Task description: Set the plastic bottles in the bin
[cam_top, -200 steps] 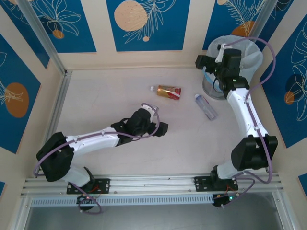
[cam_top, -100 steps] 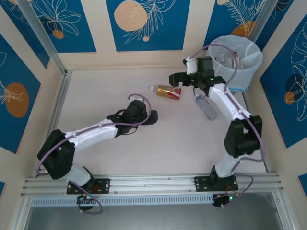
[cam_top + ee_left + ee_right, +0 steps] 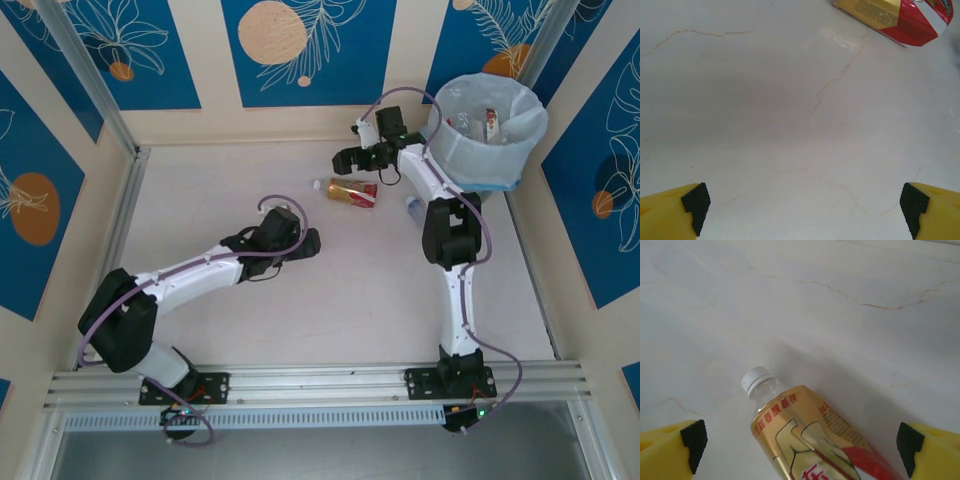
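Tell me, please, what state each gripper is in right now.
Left gripper: open, holding nothing.
Right gripper: open, holding nothing; the gold-labelled bottle lies in front of it, not gripped.

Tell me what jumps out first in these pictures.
A gold-and-red labelled bottle lies on its side in the middle, with the open right gripper hovering over it. At the far right stands the bag-lined bin, with bottles inside. The left gripper hangs open over the bare tabletop nearby.
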You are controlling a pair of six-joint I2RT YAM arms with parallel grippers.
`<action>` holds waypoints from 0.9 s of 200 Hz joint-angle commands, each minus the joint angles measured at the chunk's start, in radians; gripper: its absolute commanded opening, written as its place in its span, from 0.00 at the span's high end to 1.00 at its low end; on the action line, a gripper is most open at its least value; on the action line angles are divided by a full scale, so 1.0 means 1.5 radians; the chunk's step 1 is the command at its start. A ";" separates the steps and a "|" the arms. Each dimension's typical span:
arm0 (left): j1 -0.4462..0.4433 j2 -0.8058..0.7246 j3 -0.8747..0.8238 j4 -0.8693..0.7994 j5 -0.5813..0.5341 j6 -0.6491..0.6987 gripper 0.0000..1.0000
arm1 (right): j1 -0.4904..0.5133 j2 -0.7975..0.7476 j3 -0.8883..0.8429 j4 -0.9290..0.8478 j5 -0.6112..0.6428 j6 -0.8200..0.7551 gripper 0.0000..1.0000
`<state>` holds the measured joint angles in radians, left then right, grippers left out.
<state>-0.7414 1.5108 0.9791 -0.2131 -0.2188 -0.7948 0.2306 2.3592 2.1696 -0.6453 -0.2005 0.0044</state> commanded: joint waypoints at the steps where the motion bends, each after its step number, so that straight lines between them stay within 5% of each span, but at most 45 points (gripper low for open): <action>1: 0.008 0.014 0.014 -0.016 -0.001 -0.012 0.01 | -0.003 0.068 0.101 -0.104 -0.044 -0.014 0.00; 95: 0.013 0.015 -0.003 -0.007 0.005 -0.024 0.01 | 0.012 0.103 0.092 -0.160 -0.109 -0.043 0.04; 162: 0.018 -0.009 -0.039 0.016 0.009 -0.024 0.01 | 0.039 -0.012 -0.074 -0.099 -0.065 -0.046 0.06; 180: 0.022 -0.015 -0.045 0.016 0.008 -0.024 0.01 | 0.056 -0.058 -0.149 -0.054 -0.011 -0.028 0.16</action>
<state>-0.7277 1.5261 0.9295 -0.2073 -0.2146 -0.8219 0.2802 2.4088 2.0418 -0.7910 -0.2874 -0.0574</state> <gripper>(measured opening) 0.989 0.904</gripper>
